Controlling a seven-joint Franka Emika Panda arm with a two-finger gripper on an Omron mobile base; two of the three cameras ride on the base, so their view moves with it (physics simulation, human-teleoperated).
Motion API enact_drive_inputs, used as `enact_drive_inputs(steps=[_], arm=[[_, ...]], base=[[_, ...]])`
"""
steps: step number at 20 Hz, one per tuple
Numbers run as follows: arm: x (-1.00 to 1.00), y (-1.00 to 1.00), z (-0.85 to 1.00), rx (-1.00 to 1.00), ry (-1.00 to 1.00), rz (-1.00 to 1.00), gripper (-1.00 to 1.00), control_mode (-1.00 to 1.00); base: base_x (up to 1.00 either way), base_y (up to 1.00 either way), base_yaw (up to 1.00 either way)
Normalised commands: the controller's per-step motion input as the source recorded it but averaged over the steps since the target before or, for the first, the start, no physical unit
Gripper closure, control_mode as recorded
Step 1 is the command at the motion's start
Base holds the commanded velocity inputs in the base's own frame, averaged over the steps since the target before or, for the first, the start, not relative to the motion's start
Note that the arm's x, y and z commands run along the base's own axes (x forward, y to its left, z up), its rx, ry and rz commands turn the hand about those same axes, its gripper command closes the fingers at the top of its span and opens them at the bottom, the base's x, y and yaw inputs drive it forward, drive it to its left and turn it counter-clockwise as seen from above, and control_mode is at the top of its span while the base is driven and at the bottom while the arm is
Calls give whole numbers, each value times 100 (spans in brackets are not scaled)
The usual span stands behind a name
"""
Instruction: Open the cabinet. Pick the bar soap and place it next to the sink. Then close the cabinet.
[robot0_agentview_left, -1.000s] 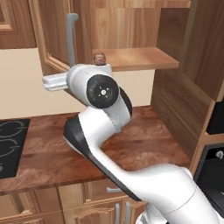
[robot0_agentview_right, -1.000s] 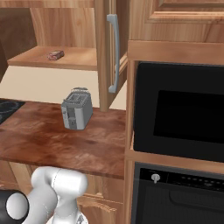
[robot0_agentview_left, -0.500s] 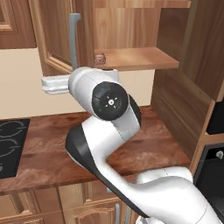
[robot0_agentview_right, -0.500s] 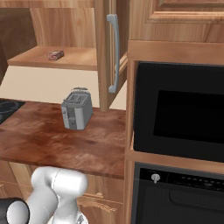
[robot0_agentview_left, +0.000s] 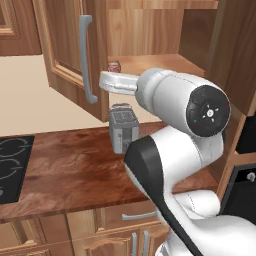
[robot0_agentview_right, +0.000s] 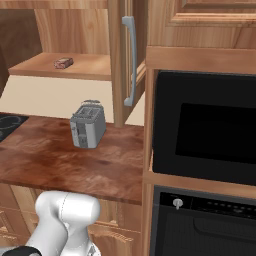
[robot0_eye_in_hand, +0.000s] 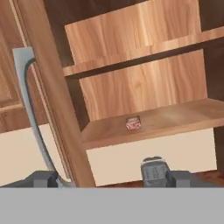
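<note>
The cabinet stands open, its left door swung out with the long grey handle facing me. The bar soap, a small pinkish-red block, lies on the lower shelf. In the hand view my gripper is open, and the soap lies ahead of it on the shelf. The door's edge and handle rise just inside the left fingertip, apart from it. Nothing is held. The sink is out of view.
A grey toaster stands on the brown counter below the shelf. A black cooktop lies at the left. The cabinet's right door juts out beside a black microwave, above an oven.
The gripper has opened and let go of the door handle. The hand has drawn to the right, away from the handle, and the elbow has swung toward the camera. The door stays open.
</note>
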Motion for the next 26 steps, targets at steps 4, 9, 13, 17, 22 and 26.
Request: enact_drive_inputs(steps=[4,9,13,17,22,26], arm=[[0,-100,11,13,1,0,-100,-100],[0,-90,17,7,2,0,-100,-100],[2,-32,15,0,7,23,-100,-100],[21,-10,0,-6,23,31,-100,-100],[16,0,0,-13,34,23,-100,-100],[12,0,1,-17,35,3,-100,-100]], base=[[0,0,0],[0,0,0],[0,0,0],[0,0,0],[0,0,0],[0,0,0]])
